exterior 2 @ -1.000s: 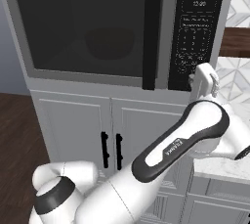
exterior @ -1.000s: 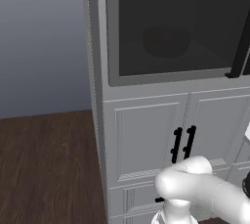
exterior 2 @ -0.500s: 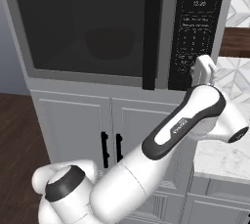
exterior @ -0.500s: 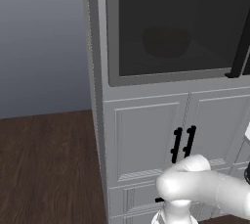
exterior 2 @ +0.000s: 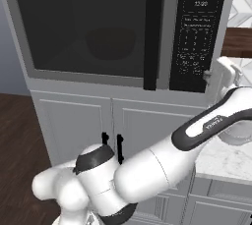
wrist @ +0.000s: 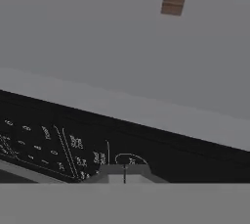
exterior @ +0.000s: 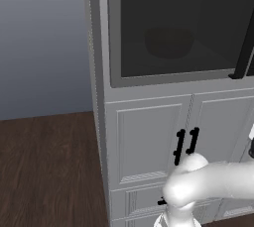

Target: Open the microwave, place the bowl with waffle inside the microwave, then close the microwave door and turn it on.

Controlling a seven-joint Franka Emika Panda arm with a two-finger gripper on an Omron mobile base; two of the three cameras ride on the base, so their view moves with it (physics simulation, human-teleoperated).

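Dark finger tips of the gripper (wrist: 124,171) are pressed together with nothing between them, and in the hand view they sit right against the black control panel (exterior 2: 198,32) of the microwave (exterior 2: 123,32), near its lower buttons. White printed button outlines and labels run across the panel just past the tips. From the right base view, the white hand meets the panel's lower right corner, and the white arm (exterior 2: 162,157) sweeps down and left from it to a dark-jointed base at the bottom of the picture.

Left of the panel stands the long black bar handle (exterior 2: 153,30) of the microwave door (exterior 2: 83,27), its long axis upright, running nearly the full height of the door. The door is shut, flat against the grey body, its wide dark glass window facing out toward the cameras. Behind the glass, dim and dark grey, the bowl (exterior 2: 110,42) sits upright inside the cavity, roughly central, its opening facing up. Its contents are too dark to make out. The left base view shows the same bowl through the glass.

Below the microwave are grey panelled cabinet doors (exterior: 149,141) with a pair of small black upright handles (exterior: 186,144) set close together. Dark wood floor (exterior: 44,171) lies to the left. A pale marble counter (exterior 2: 224,160) lies at lower right.
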